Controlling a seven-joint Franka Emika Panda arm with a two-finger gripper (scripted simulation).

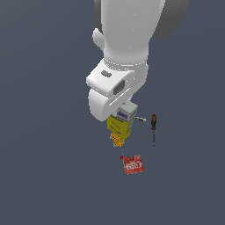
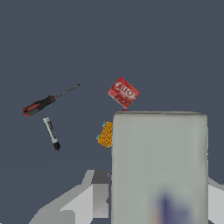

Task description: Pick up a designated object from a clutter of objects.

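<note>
We see the white Panda arm low over the clutter, its gripper (image 2: pixel 159 192) right at the tall rectangular carton with yellow lower body and white top with blue lettering (image 1: pixel 121 121). In the wrist view the carton's pale face fills the near field between the grey fingers (image 2: pixel 89 199), one on each side, so we judge the approach done and the jaws straddling the carton. They are pressed onto it. In the exterior view the carton sits directly under the wrist, partly covered by it, and it is off the dark floor. The small orange block (image 1: pixel 116 139) lies just beside the carton, the flat red packet (image 1: pixel 133 164) a bit further out, and the red-and-black-handled screwdriver (image 1: pixel 154 127) and thin black-and-white marker (image 2: pixel 52 133) are off to one side, apart from the gripper. As we judge it, reach, grasp and lift are complete.
</note>
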